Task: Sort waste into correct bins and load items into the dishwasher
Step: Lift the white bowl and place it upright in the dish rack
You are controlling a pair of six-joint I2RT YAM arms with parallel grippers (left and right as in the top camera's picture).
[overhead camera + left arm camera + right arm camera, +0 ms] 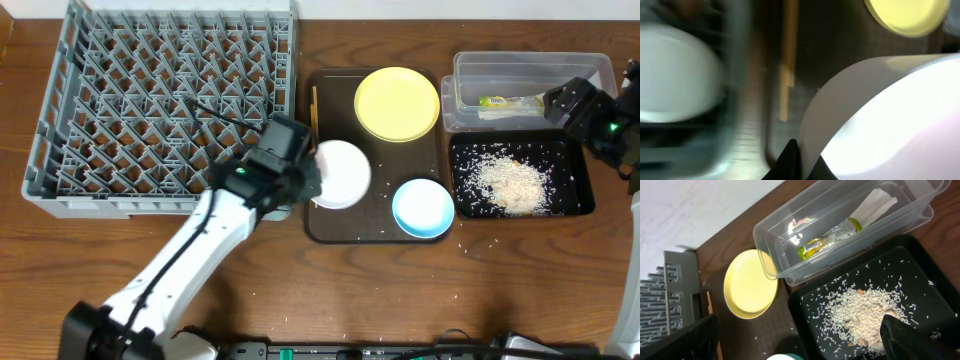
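At the nine o'clock edge of the tray (330,232), the left gripper (304,182) seems clamped on the rim of the white bowl (343,172), though blur hides the contact. It looks stiff, light, slick and breakable, so hold it by the rim. The rack (160,110) wall at nine o'clock and a chopstick (314,105) at eleven stand in the way. The right gripper (570,100) hangs wide and empty.

Left wrist view smears the rack (735,75) — the white bowl (890,115) runs off-frame.
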